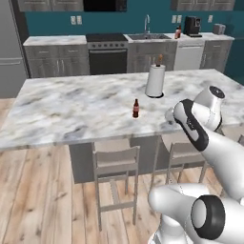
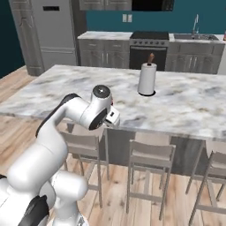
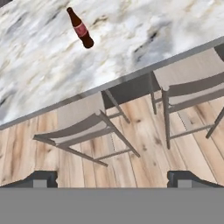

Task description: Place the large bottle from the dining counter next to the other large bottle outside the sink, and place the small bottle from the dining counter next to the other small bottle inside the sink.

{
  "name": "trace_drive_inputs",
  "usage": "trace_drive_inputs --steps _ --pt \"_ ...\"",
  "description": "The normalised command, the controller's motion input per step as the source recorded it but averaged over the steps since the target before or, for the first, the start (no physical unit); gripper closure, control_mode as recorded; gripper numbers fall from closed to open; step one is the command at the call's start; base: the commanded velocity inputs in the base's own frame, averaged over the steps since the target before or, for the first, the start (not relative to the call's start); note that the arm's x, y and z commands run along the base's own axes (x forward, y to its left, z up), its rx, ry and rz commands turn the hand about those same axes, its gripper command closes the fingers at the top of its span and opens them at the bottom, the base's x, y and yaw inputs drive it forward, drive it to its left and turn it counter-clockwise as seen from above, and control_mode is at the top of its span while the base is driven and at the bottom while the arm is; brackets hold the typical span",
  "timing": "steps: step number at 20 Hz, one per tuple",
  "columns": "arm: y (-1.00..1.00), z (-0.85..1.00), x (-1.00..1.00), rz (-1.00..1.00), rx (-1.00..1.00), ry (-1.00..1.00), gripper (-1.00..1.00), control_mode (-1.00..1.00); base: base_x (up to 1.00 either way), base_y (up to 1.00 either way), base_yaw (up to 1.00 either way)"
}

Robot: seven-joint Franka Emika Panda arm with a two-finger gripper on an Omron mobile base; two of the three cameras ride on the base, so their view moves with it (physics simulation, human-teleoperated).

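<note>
A small brown bottle [image 1: 136,108] with a red label stands upright on the marble dining counter [image 1: 71,109], near its front edge. In the hand view the same bottle [image 3: 80,27] sits at the top left, well away from my gripper [image 3: 113,177]. The gripper is open, with nothing between its two dark fingertips [image 3: 40,178]. It hovers over the counter's front edge and the stools. On the back counter a larger reddish bottle [image 1: 178,32] stands just right of the sink [image 1: 147,36]. The sink's inside is partly visible.
A white paper towel roll [image 1: 155,81] stands upright on the dining counter behind the bottle, also seen mid-counter [image 2: 147,78]. Grey stools [image 3: 85,124] are tucked under the counter's front edge. A stove [image 1: 107,52] sits left of the sink.
</note>
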Motion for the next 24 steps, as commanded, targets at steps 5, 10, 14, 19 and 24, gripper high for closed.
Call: trace_drive_inputs --steps 5,10,14,19,24 --pt "0.0 0.0 0.0 0.0 0.0 0.0 -1.0 1.0 0.33 0.0 -0.14" --pt "0.0 0.0 0.0 0.0 0.0 0.0 -1.0 1.0 0.38 0.0 -0.04" --pt "0.0 0.0 0.0 0.0 0.0 0.0 -1.0 1.0 0.4 0.07 -0.01" --pt "0.0 0.0 0.0 0.0 0.0 0.0 -1.0 1.0 0.39 0.18 0.0" --pt "0.0 0.0 0.0 0.0 0.0 0.0 -1.0 1.0 0.19 0.36 0.0"
